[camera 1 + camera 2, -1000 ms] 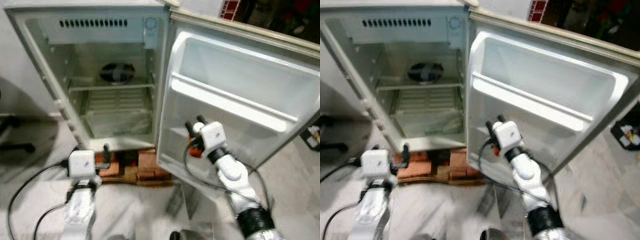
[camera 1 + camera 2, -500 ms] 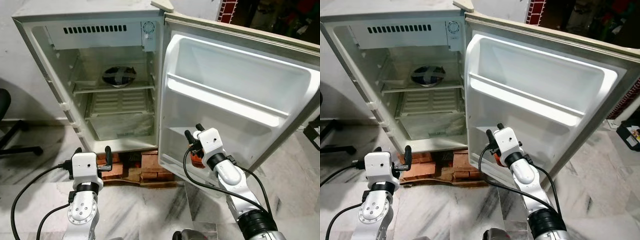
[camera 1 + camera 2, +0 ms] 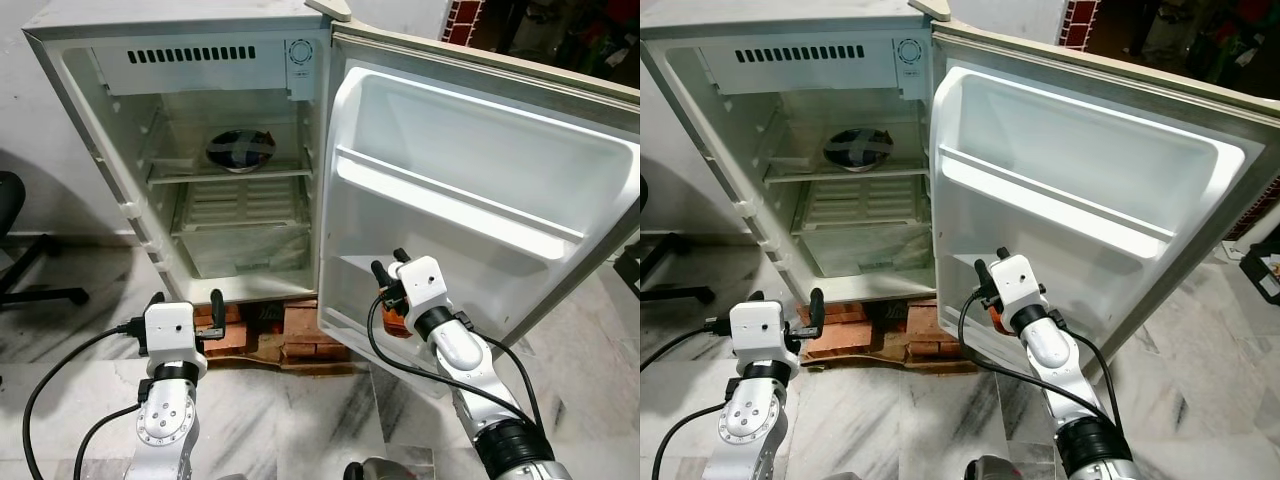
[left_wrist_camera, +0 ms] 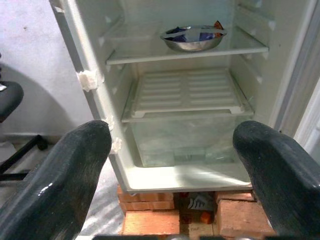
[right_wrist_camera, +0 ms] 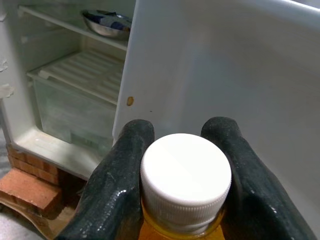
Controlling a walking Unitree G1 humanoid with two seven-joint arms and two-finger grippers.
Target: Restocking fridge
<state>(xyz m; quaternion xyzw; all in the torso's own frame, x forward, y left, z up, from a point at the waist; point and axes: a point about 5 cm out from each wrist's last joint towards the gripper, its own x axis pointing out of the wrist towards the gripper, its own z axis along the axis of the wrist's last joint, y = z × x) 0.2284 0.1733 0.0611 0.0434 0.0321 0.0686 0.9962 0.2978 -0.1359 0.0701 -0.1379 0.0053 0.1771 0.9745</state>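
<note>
**Bottle in my right claw, at the open fridge door**

While I stand before the fridge (image 3: 190, 60) with its door (image 3: 480, 190) swung wide, my right claw (image 3: 388, 270) is clamped on an orange bottle (image 5: 182, 220) with a white cap (image 5: 185, 177), one black finger (image 5: 117, 185) on each side of the neck. That claw sits at about 5 o'clock in my head view, just beside the lower part of the door's inner liner. My left claw (image 3: 183, 298) is at about 7 o'clock, its fingers (image 4: 60, 180) spread apart and gripping nothing, pointed at the fridge's lower compartment. At 11 o'clock, a metal bowl (image 3: 240, 149) rests on the upper shelf (image 4: 185, 52), above a clear drawer (image 4: 185, 137). Bricks (image 3: 300, 335) lie under the fridge on the marble floor (image 3: 60, 350).
</note>
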